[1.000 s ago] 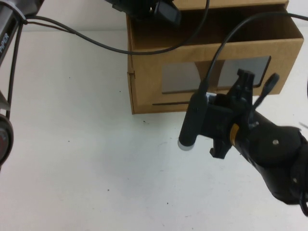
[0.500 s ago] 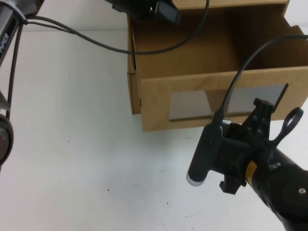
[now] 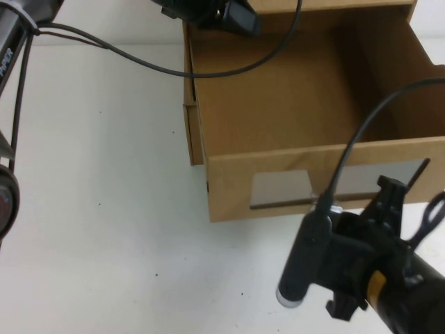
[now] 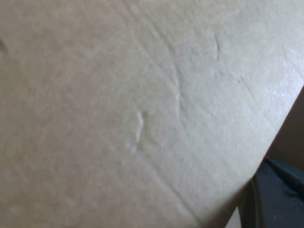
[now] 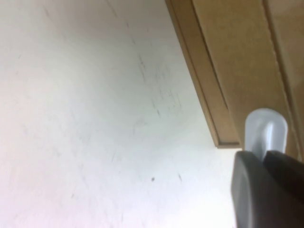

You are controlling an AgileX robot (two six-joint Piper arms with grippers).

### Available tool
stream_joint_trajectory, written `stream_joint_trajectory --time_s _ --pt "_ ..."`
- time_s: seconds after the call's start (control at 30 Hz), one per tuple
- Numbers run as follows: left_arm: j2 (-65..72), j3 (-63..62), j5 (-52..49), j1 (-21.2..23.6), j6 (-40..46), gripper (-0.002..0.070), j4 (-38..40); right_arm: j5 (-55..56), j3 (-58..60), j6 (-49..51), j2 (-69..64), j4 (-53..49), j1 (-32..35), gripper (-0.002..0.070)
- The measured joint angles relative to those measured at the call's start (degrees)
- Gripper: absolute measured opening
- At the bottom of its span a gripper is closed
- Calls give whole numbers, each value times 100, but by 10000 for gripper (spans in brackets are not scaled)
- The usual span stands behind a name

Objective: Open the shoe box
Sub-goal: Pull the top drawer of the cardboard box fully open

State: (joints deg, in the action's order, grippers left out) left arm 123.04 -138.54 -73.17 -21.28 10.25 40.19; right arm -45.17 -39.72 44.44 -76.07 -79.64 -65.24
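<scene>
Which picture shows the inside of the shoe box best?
The high view: the shoe box lies open, bare inside. Left wrist view shows only cardboard; right wrist view, its edge. Left gripper hangs at its back corner; right gripper at its front.

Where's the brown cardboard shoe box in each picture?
High view: the brown cardboard shoe box fills the upper right, open; the left end effector is above its back left corner, and the shut right end effector is at its front wall.
Left wrist view: its cardboard fills nearly the whole picture.
Right wrist view: its edge runs beside the white table.
Shared landmark: the white table, in the high and right wrist views.
</scene>
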Motion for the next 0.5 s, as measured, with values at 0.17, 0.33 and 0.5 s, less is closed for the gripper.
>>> stream_joint_trajectory --time_s 0.17,0.33,0.5 --pt "0 0 8 0 0 -6 -7 -100 199 -35 315 172 -265 -10" --pt "0 0 12 0 0 -6 -21 -139 226 -35 394 620 -288 0" --pt "0 0 21 0 0 -6 -21 -148 235 -35 437 914 -326 155"
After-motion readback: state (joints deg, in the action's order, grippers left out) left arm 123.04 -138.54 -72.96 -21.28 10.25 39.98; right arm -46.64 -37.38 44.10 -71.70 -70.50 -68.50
